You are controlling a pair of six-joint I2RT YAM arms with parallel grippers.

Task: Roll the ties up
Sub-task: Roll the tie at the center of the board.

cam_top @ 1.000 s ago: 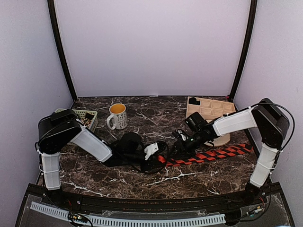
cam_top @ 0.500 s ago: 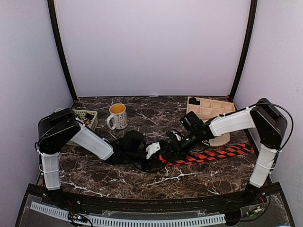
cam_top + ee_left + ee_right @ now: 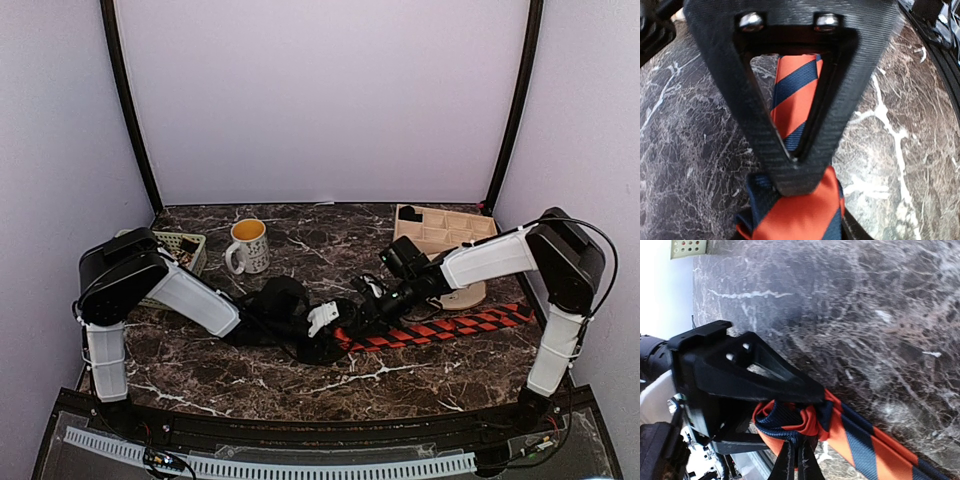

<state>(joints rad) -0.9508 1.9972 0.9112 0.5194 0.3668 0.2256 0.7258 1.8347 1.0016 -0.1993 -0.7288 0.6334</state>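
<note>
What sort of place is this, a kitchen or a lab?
Most likely a robot test booth, not a kitchen: plain pale walls box in a marble-patterned table, with a left arm and right arm bolted at its near edge, handling a striped tie.

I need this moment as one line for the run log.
tie: one end rolled, rest flat on table | left gripper: opening at roll | right gripper: tips at roll, grip unclear

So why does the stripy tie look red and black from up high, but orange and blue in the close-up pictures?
Top view: the tie is small and far off, so its stripes look darker. Left wrist view: close and bright, stripes read orange and navy, though the left gripper looms huge. Right wrist view: same colours, sharp.
</note>
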